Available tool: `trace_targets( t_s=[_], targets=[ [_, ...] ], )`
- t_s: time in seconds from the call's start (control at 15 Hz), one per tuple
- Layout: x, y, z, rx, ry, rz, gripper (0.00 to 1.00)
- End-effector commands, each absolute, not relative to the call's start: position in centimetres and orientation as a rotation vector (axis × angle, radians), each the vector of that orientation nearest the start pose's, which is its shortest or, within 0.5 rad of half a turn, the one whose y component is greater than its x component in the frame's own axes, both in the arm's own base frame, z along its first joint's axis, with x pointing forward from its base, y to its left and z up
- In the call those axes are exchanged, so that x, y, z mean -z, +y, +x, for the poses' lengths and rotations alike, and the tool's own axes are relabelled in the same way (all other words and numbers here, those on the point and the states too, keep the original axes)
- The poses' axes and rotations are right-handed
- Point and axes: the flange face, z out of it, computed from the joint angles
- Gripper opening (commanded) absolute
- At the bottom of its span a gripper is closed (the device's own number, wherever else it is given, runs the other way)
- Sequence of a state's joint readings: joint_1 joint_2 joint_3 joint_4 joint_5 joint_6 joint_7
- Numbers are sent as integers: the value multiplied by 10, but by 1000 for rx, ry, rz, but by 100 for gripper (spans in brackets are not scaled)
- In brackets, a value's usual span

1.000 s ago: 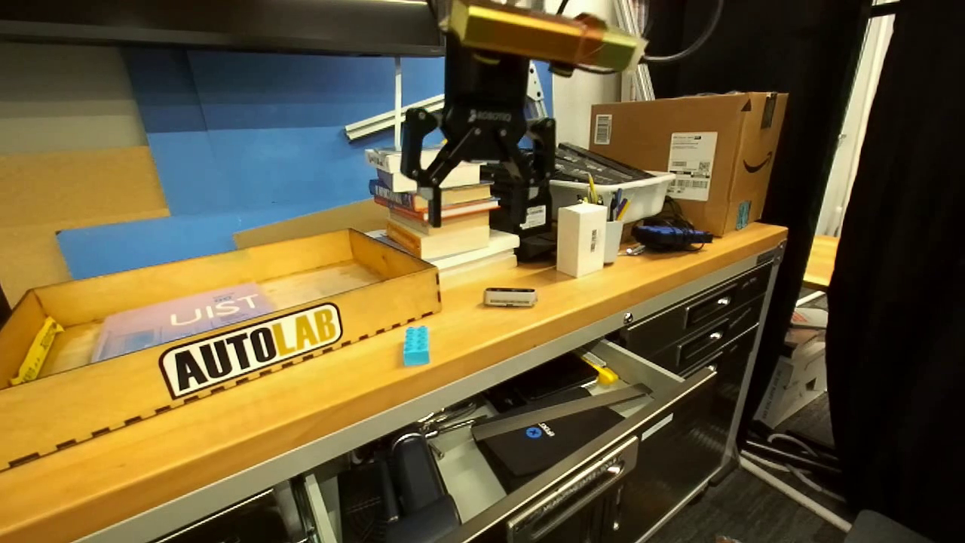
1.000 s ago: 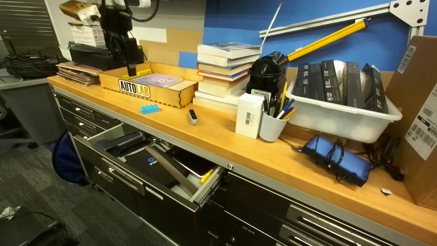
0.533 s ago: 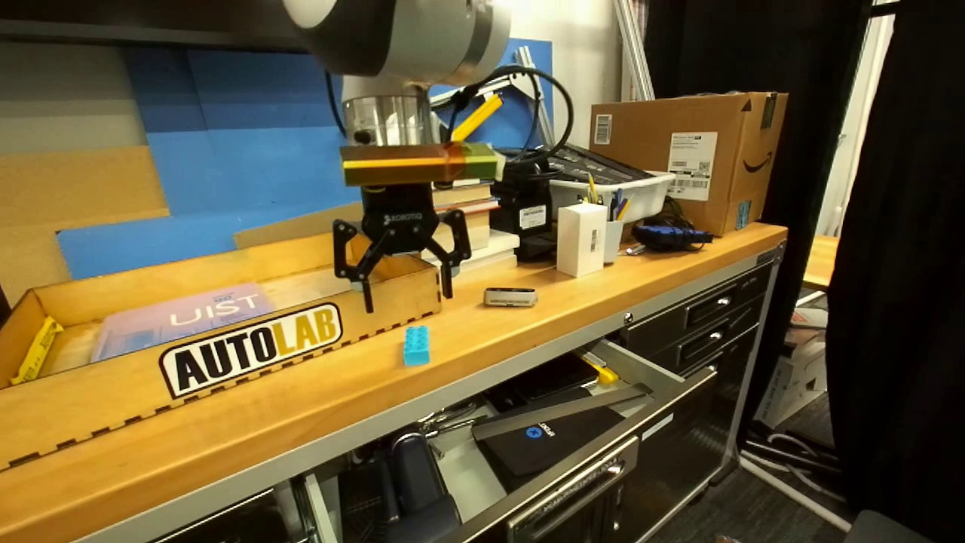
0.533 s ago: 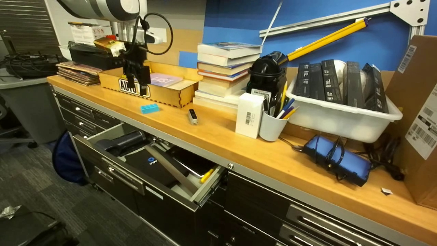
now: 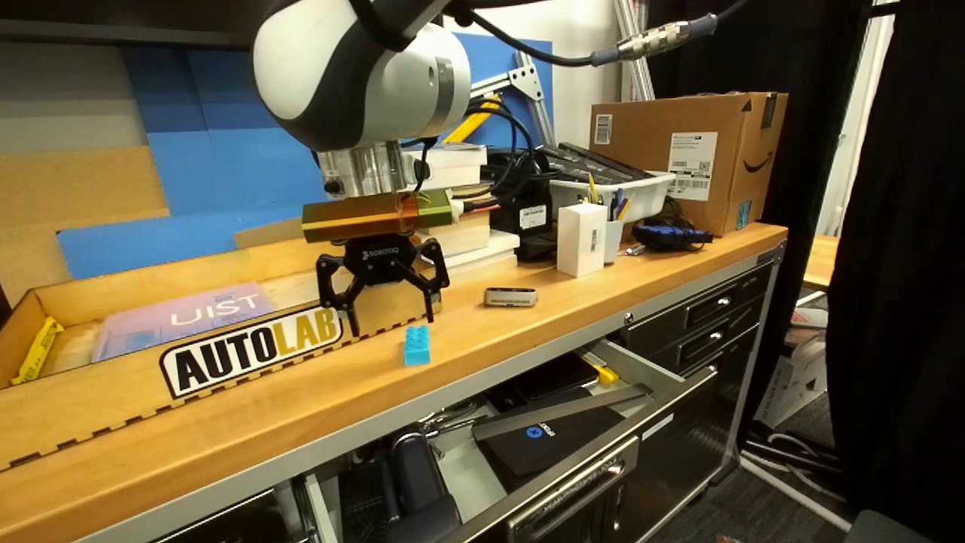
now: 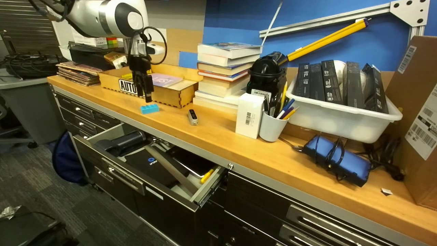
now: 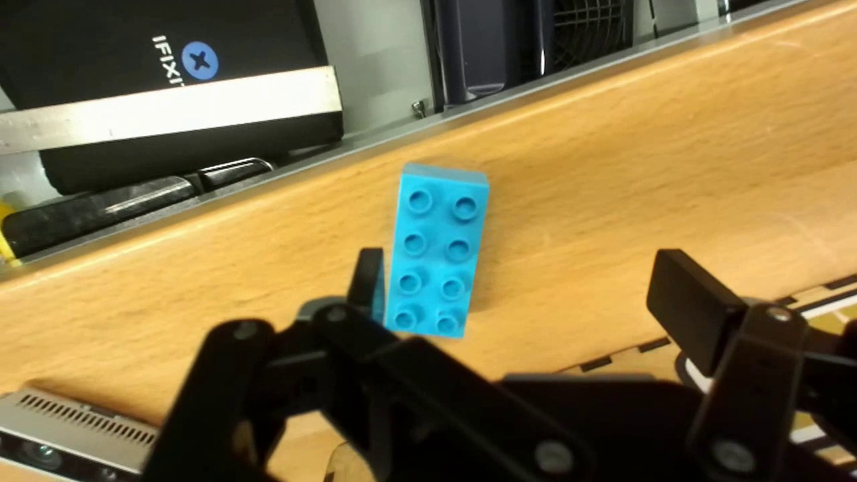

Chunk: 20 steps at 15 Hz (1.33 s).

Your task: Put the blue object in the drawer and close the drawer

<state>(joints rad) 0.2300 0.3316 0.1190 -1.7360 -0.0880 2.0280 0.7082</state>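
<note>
One light-blue eight-stud toy brick [image 7: 436, 254] sits on the wooden surface [image 7: 602, 187], near the pulled-out drawer [image 6: 124, 175]. Fingers [image 7: 689, 301] are spread wide just off it, nothing gripped. Wrist view has it way over toward one of them, so I'd centre first, then lower straight and pinch across the narrow width.

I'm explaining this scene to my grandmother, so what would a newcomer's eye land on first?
Probably the bright blue brick on the wooden worktop, with the open claw hanging close by. Next, perhaps, the bold AUTOLAB sign on the tray behind the brick, and the drawer standing open below the worktop.
</note>
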Motion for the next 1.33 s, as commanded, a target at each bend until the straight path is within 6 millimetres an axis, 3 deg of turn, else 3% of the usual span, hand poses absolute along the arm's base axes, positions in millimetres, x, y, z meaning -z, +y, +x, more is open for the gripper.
trace_targets(
  t_s=[0.0, 0.27, 0.33, 0.47, 0.87, 0.93, 1.07, 1.27],
  targets=[
    [-385, 199, 616, 60, 636, -3143, 100],
    [-372, 190, 623, 54, 695, -3124, 100],
    [-369, 189, 625, 51, 699, -3117, 75],
    [-365, 188, 624, 48, 698, -3109, 66],
    [-372, 178, 611, 28, 700, -3105, 18],
    [-372, 175, 608, 26, 704, -3103, 15],
    [-376, 167, 595, 17, 690, -3092, 19],
    [-382, 159, 556, 22, 643, -3095, 19]
  ],
)
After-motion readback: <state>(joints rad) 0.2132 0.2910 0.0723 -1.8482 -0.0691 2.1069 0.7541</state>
